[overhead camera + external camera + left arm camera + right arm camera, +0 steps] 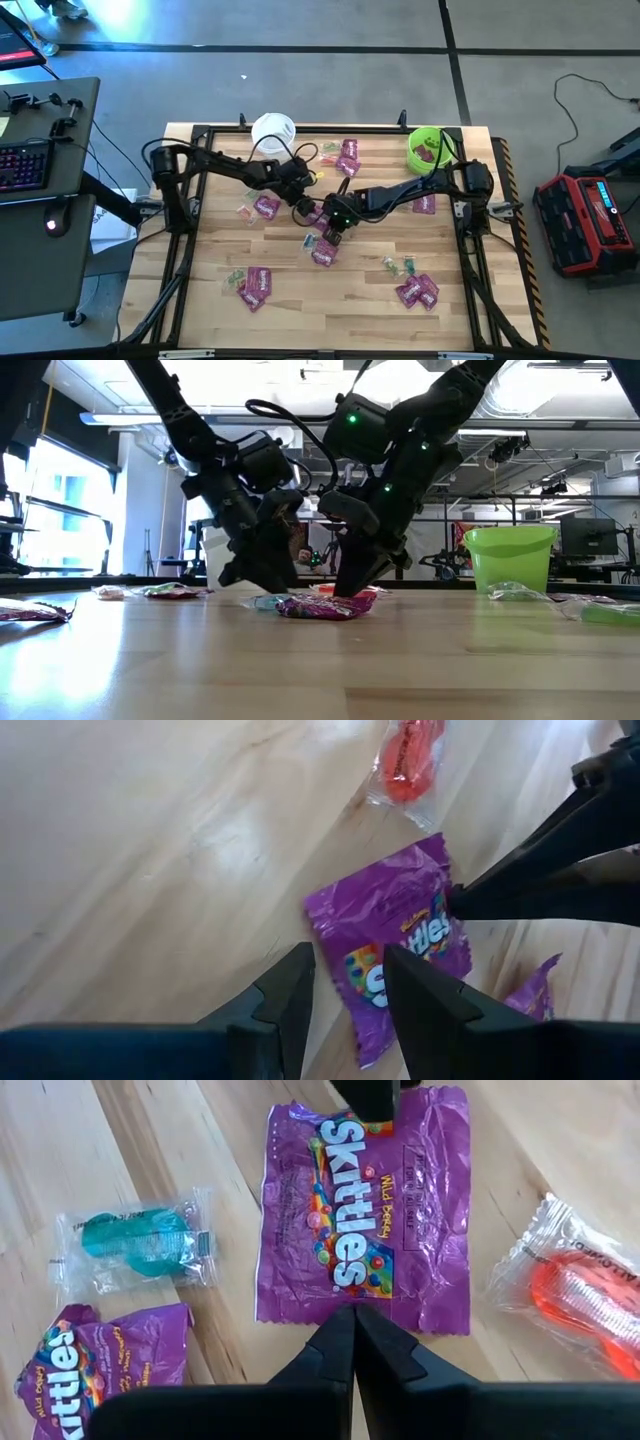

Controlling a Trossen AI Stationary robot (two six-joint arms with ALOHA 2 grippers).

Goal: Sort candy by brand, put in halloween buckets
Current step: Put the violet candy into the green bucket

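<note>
A magenta-purple Skittles packet (365, 1210) lies flat on the wood near the table's middle (319, 213). My right gripper (353, 1320) is shut and points down at one short edge of it (350, 588). My left gripper (348, 985) is open by a narrow gap and stands over the packet's opposite end (303, 204). The white bucket (273, 130) and the lime green bucket (428, 148) stand at the far edge. The green one has purple packets inside. My right gripper meets the packet's short edge (350, 1302) with its shut fingertips, slanting down from the table's right; whether it pinches the edge or only rests on it, I cannot tell. The packet lies flat on the table. My left gripper is over the packet's other end (375, 975); whether it touches, I cannot tell.
Beside the packet lie a teal clear-wrapped piece (135, 1245), a red one (580, 1295) and a second purple packet (90, 1370). More packets sit near the table's near-left (253, 285), near-right (417, 291) and far edge (348, 155). A desk with a keyboard (25, 165) stands left.
</note>
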